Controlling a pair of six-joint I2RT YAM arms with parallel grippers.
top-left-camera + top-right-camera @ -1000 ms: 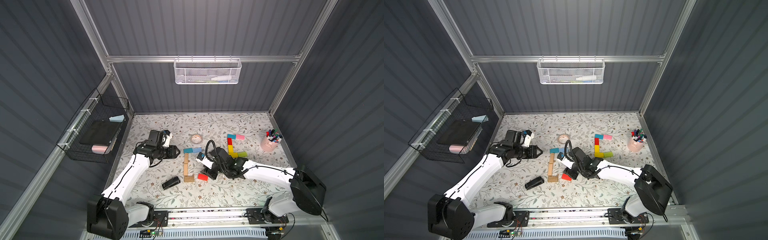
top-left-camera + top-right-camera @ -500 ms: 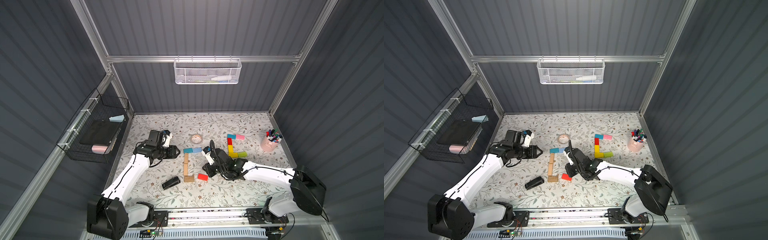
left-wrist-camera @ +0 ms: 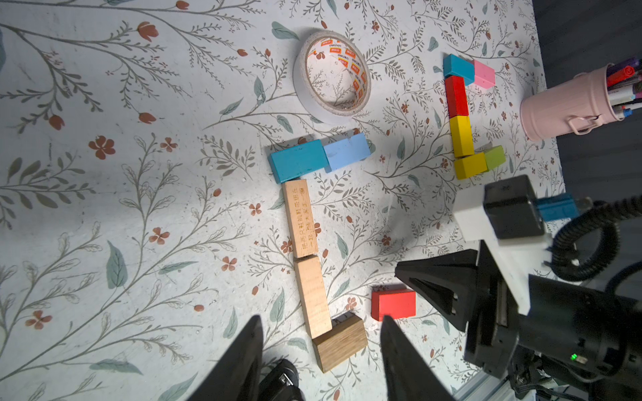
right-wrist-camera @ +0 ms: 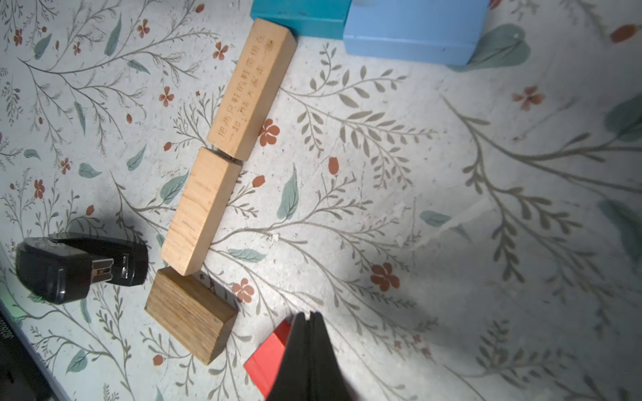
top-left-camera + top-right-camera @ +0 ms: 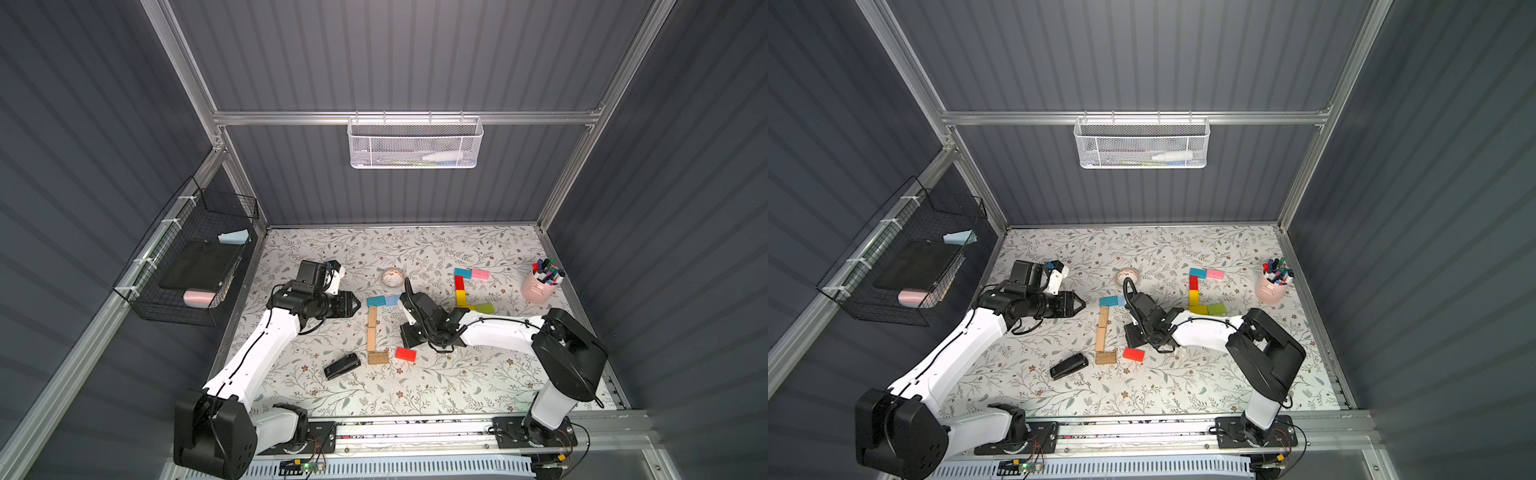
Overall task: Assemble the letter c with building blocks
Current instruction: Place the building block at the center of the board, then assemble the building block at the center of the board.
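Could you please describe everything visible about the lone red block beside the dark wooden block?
The small red rectangular painted block lies flat on the floral tabletop, matt and unmarked, just apart from the dark wooden block. In the right wrist view the right gripper, fingers shut, covers one corner; contact cannot be told.

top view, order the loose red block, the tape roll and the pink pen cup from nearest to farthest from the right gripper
1. loose red block, right beside the tip of the shut right gripper
2. tape roll, farther back behind the gripper
3. pink pen cup, far off to the right
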